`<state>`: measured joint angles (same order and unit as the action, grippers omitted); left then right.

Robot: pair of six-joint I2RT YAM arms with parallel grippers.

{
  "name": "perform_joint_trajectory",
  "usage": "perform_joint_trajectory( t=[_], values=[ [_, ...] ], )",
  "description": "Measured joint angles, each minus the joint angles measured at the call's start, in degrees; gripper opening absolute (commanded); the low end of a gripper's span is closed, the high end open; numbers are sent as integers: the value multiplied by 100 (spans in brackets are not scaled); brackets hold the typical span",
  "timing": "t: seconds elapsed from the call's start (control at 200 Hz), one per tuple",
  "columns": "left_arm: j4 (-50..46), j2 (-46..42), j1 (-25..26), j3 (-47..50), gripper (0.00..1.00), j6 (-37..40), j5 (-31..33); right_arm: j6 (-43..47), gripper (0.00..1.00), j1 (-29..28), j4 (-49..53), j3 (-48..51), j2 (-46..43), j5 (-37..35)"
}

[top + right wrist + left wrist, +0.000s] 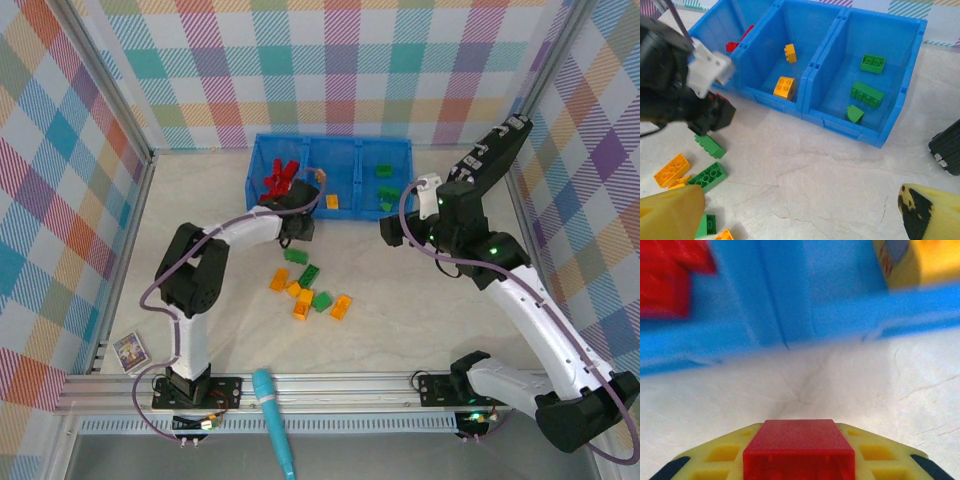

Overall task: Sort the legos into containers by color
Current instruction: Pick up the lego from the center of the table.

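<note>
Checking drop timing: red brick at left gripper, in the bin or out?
Out. The red brick is held in the left gripper, on the near side of the blue bin and its front wall.

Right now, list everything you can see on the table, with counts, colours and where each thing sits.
bright blue plastic three-compartment bin: one, blue, far side of the table
red studded plastic bricks: several, red, left compartment
yellow-orange studded bricks: two, yellow-orange, middle compartment
green studded bricks: three, green, right compartment
loose studded bricks: about seven, green and yellow-orange, on the table in front of the bin
teal marker: one, teal, across the near rail
small printed card: one, white-edged, near-left corner
left gripper: one, shut on a single red brick, just in front of the bin
right gripper: one, open and empty, in front of the right compartment
</note>
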<state>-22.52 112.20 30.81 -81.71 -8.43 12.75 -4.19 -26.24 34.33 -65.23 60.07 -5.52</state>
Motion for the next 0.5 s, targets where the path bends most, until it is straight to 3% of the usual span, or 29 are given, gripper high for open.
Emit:
perform_joint_trajectory(
  t=[0.23,0.5],
  values=[
    [170,-579,-448,-765,22,107,236,-195,99,0,-72,192,55,219],
    [291,-164,-973,-1510,24,118,256,-728,99,-2,-140,509,70,713]
  ],
)
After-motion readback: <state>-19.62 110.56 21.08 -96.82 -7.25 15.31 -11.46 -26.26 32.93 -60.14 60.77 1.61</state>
